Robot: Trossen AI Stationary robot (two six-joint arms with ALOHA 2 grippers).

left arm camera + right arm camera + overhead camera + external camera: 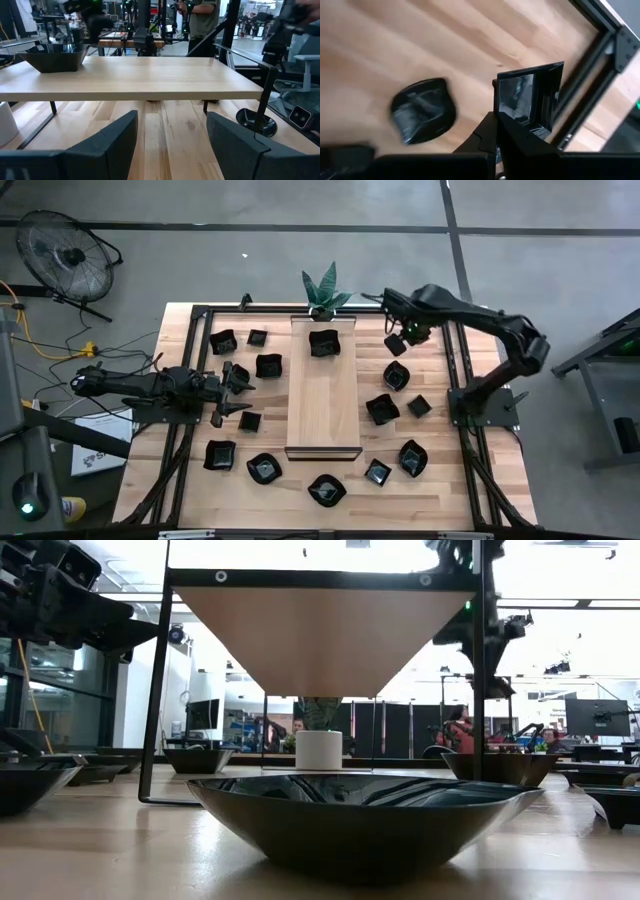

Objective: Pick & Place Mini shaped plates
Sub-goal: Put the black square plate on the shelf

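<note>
Several mini shaped plates, small glossy black dishes, lie scattered on the wooden table on both sides of a long raised pale board (323,395). One plate (323,343) sits on the board's far end. My right gripper (396,341) hangs over the far right of the table, shut on a square plate (530,95). A rounded plate (422,117) lies on the table beneath it. My left gripper (238,388) waits level and open to the left of the board, with nothing between its fingers (120,140). My right gripper pinches the square plate by one rim (512,117) between its two shut fingers. The fingers come from above, pointing steeply down. The plate is lifted clear of the table and hangs tilted past the fingertips, its hollow side turned toward the wrist camera.
A black metal frame (455,370) runs along the table's sides, close to my right gripper. A potted plant (324,290) stands at the far edge behind the board. In the low view one plate (365,825) lies close in front. People sit in the room beyond the table.
</note>
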